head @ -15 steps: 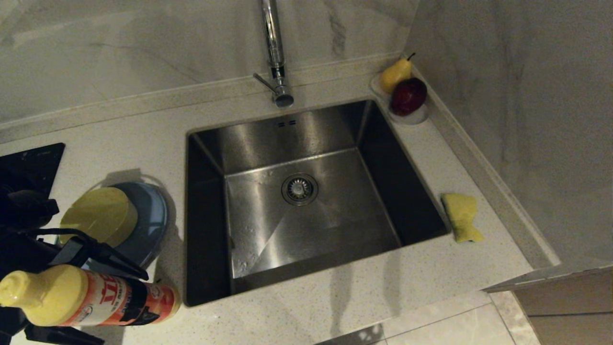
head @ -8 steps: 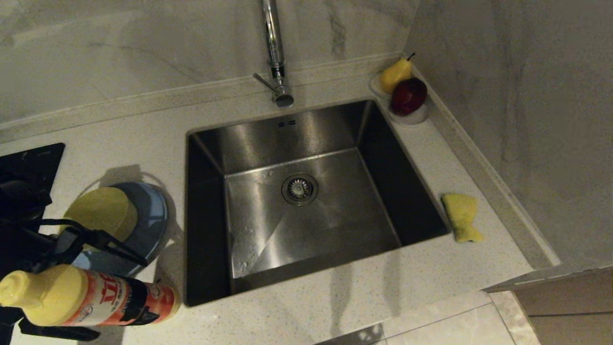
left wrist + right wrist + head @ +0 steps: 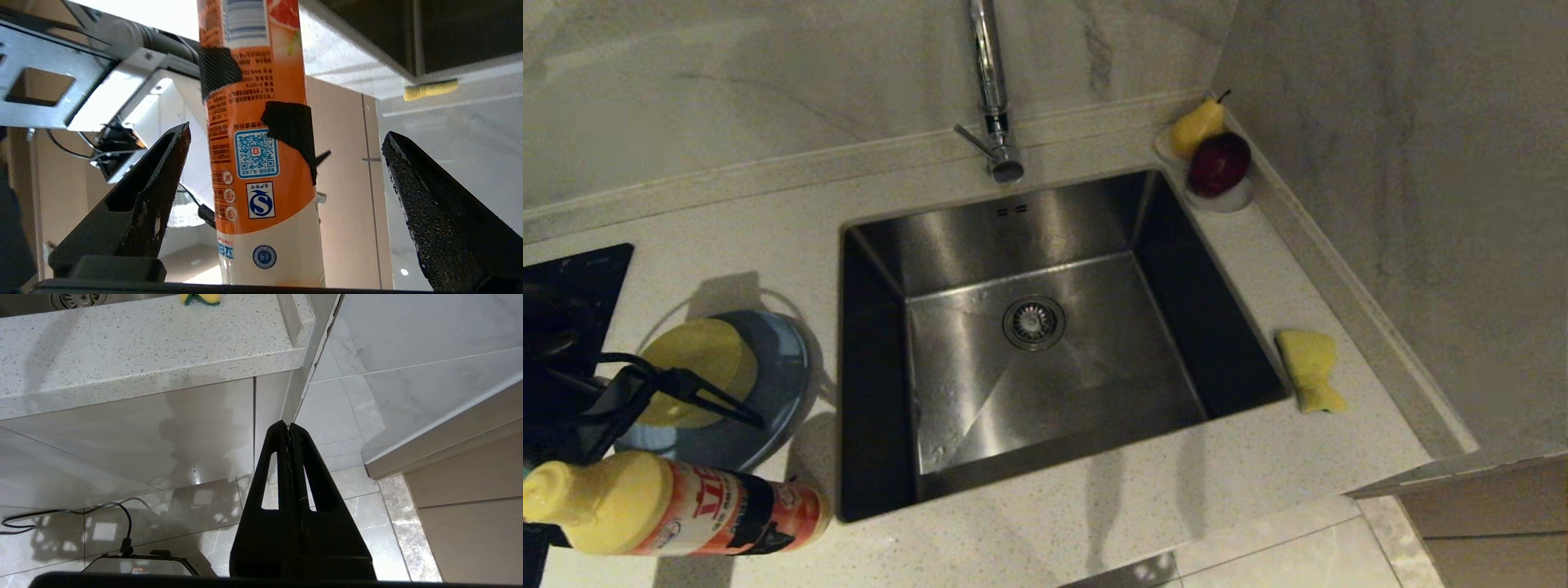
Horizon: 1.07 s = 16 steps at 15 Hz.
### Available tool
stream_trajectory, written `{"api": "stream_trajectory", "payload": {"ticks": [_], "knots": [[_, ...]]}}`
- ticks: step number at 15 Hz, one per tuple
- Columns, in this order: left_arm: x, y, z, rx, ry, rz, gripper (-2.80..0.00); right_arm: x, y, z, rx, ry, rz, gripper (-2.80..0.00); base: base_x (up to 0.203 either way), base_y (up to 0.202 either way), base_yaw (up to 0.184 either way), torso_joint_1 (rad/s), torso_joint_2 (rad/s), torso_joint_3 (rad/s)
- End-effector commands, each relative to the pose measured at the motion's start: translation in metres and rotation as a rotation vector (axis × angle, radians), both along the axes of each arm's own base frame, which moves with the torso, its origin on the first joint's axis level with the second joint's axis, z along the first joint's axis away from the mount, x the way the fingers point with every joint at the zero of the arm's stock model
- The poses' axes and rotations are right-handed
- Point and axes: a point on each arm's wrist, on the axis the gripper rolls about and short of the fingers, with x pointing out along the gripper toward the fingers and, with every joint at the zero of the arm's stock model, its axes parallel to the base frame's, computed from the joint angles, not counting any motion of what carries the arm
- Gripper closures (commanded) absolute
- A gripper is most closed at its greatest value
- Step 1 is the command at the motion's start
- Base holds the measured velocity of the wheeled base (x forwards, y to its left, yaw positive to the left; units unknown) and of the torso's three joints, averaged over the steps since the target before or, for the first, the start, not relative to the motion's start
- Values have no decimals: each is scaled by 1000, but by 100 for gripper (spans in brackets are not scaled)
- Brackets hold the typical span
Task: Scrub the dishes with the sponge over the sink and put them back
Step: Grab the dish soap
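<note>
Left gripper (image 3: 286, 163): fingers (image 3: 433, 212) stand wide apart and clamp nothing. In the left wrist view an orange bottle (image 3: 261, 134) shows between them, touching neither. In the head view the left gripper (image 3: 698, 400) hangs over the near edge of the stacked dishes at the left of the bench (image 3: 1094, 506), with the bottle (image 3: 678, 506) seen nearer the camera, standing on the bench by the sink's near left corner.

Right gripper (image 3: 291, 433): fingers pressed together, empty, parked just off the front of the bench, above bench level. It does not show in the head view.

Dishes: the yellow bowl (image 3: 698, 359) sits on the blue plate (image 3: 776, 384), just left of the sink (image 3: 1045, 343). The teal bowl cannot be made out. Nothing lies in the sink; the tap (image 3: 990, 82) stands behind it.

Sponge (image 3: 1308, 369): on the bench just right of the sink, well apart from both grippers, untouched.

Step in hand, by judgement: the very start, the first pick-up of a dish. No scrubbing is done yet.

Next move, by judgement: the left fingers need to come down across the rim of the yellow bowl and close on it, then carry it over the sink. The right arm must move from its parked place and take the sponge. Risk noted: a rim grip on a smooth bowl may slip.
</note>
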Motion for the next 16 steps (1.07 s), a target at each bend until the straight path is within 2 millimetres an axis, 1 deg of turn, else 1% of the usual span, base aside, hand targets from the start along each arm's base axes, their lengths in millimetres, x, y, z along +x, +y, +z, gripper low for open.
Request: {"api": "stream_trajectory", "payload": {"ticks": [1,5,6,16], "knots": [[2,4,2,17,3,13,-280,0,0,0,0,-1,0,0,0,0,0,0,0,0],[5,24,5,31,-3,79,-280,0,0,0,0,-1,0,0,0,0,0,0,0,0],[6,27,7,33,-8,85,-280,0,0,0,0,-1,0,0,0,0,0,0,0,0],[12,34,42,119,-146,104,-280,0,0,0,0,-1,0,0,0,0,0,0,0,0]]}}
